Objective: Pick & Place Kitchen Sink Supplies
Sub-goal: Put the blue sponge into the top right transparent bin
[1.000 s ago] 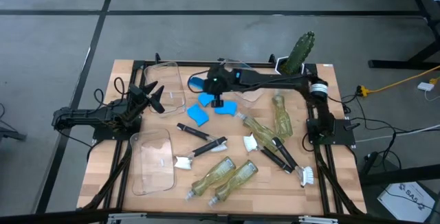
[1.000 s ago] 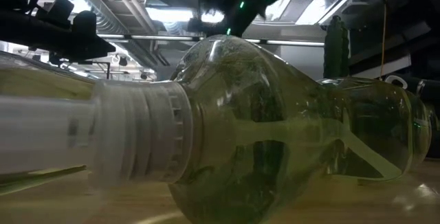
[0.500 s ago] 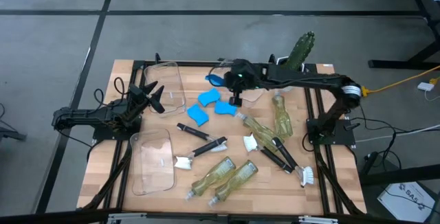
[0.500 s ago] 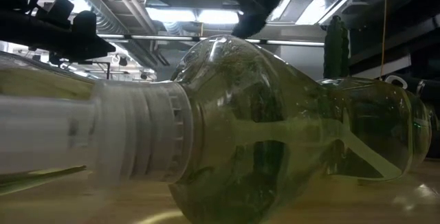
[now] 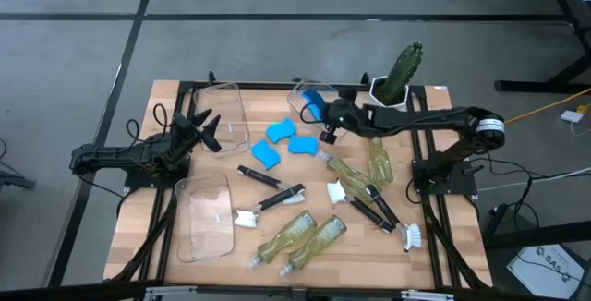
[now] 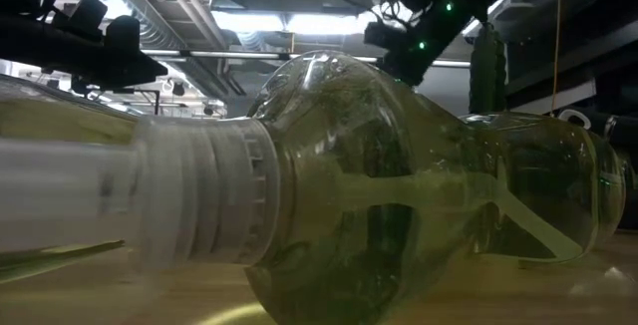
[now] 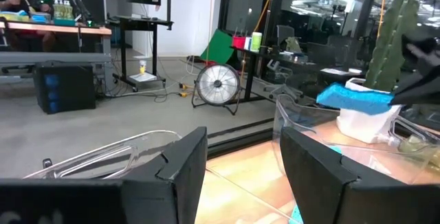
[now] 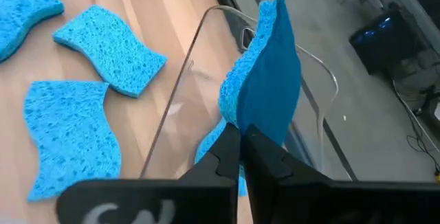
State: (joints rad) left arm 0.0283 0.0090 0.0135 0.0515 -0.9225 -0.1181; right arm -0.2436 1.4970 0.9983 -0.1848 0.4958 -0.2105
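My right gripper (image 8: 240, 141) pinches sponge (image 8: 265, 80) over bin (image 8: 206, 66), clear only from wrist; low view blocked by bottle (image 6: 399, 195). Left gripper (image 7: 237, 162) spread.

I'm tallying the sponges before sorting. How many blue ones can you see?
5: three lie on the table mid-back; one is pinched in the right gripper above a clear bin, and one lies in that bin.

Evenly lit from overhead – soft shadows; soap bottle (image 6: 399, 215) blurred up close, ceiling lights (image 6: 249, 21) glaring at 12 o'clock.
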